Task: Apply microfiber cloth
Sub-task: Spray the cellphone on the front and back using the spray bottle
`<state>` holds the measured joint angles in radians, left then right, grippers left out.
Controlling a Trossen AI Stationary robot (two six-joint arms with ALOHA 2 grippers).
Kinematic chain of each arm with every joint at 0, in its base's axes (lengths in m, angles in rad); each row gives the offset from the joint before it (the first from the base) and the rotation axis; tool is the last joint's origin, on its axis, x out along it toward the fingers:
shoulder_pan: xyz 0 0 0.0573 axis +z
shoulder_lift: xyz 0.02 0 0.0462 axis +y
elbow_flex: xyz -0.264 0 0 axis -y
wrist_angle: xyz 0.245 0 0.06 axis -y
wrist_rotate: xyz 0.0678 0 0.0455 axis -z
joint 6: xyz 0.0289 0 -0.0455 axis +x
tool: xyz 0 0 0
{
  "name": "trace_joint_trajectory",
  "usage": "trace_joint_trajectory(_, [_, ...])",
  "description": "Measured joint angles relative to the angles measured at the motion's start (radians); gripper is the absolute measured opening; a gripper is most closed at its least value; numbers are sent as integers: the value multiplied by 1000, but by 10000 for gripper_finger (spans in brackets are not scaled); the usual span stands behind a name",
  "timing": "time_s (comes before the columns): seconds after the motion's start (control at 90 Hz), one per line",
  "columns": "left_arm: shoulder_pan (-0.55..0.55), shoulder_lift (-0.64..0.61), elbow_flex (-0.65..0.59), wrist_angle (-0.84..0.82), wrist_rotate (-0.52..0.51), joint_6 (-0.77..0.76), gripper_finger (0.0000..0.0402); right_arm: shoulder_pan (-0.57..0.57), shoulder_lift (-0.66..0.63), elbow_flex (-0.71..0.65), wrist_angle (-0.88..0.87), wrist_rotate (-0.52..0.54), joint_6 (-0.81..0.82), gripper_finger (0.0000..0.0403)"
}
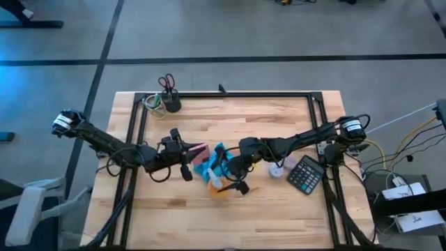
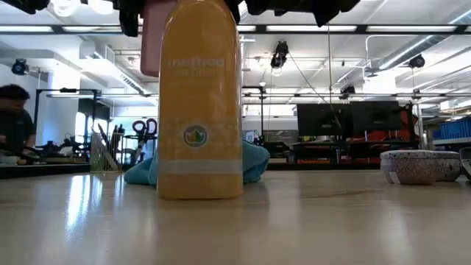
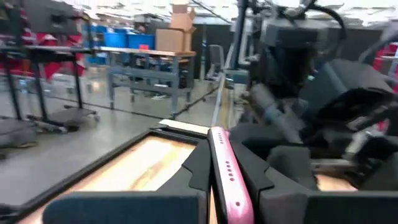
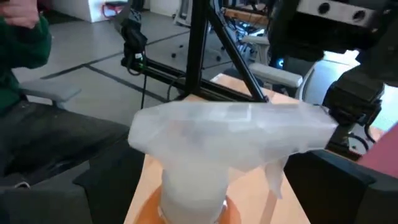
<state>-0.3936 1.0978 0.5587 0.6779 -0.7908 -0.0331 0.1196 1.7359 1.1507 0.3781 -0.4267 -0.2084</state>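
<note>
Gripping a pink phone [image 3: 227, 180] edge-on, my left gripper [image 3: 227, 199] has its fingers closed against the phone's two faces, holding it well above the table [image 1: 279, 216] near the middle. My right gripper [image 1: 233, 183] is around the orange spray bottle [image 2: 200, 103], whose clear spray head [image 4: 230, 134] fills that wrist's view; I cannot tell how firmly it is clamped. The microfiber cloth [image 1: 211, 162] lies bunched on the wood between the two grippers, behind the bottle in the low view.

To wipe well, I judge the right gripper must set the bottle down clear of the cloth, then pinch a raised fold. The left should keep the phone steady, screen exposed.

Most of the cloth is hidden by the bottle and arms. Which phone face is the screen, I cannot say.
</note>
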Motion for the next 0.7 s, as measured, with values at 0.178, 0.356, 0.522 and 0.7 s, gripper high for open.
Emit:
trace_joint_trajectory(0.178, [-16,-33,0,35,-61,28,12,0,0,0,1,0,2,323])
trace_joint_trajectory(0.356, [-101,-65,0,30,-201,78,12,0,0,0,-3,0,-1,266])
trace_joint_trajectory(0.522, [-108,-59,0,35,-221,102,12,2,0,0,-6,-6,7,216])
trace_joint_trajectory(0.7, [-57,-52,0,133,-148,196,12,0,0,0,-18,41,34,187])
